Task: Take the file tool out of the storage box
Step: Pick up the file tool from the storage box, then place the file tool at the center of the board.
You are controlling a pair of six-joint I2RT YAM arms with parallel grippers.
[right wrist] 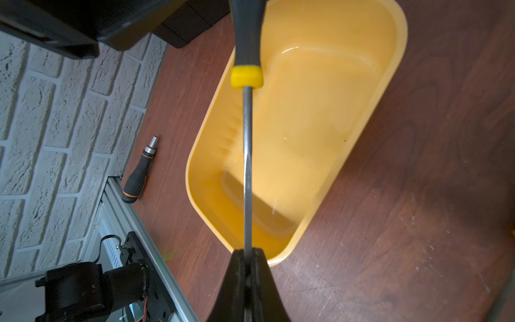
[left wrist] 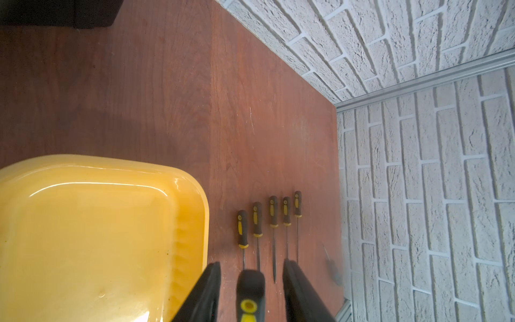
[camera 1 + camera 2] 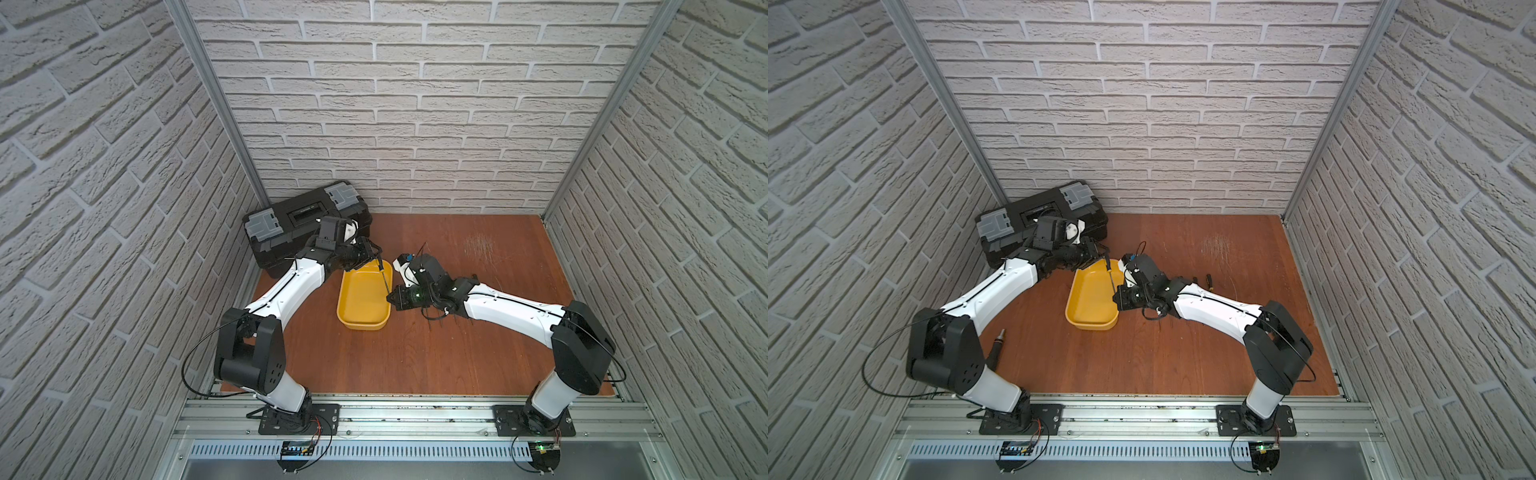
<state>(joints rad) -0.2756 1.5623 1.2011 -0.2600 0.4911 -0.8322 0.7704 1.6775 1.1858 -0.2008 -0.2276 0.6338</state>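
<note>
The file tool (image 1: 246,153) has a black and yellow handle and a thin metal shaft. It hangs over the empty yellow storage box (image 1: 320,125), above the box's far right part in both top views (image 3: 384,276) (image 3: 1109,274). My right gripper (image 1: 247,251) is shut on the shaft's tip end, at the box's right rim (image 3: 390,297). My left gripper (image 2: 252,264) is open around the handle (image 2: 250,295), with a gap on each side. In a top view it sits at the box's far end (image 3: 372,253).
A large black toolbox (image 3: 307,224) with grey latches stands at the back left, behind my left arm. Several more files (image 2: 273,212) lie in a row on the wooden table right of the box. A black bit-driver handle (image 3: 998,345) lies by the left arm's base.
</note>
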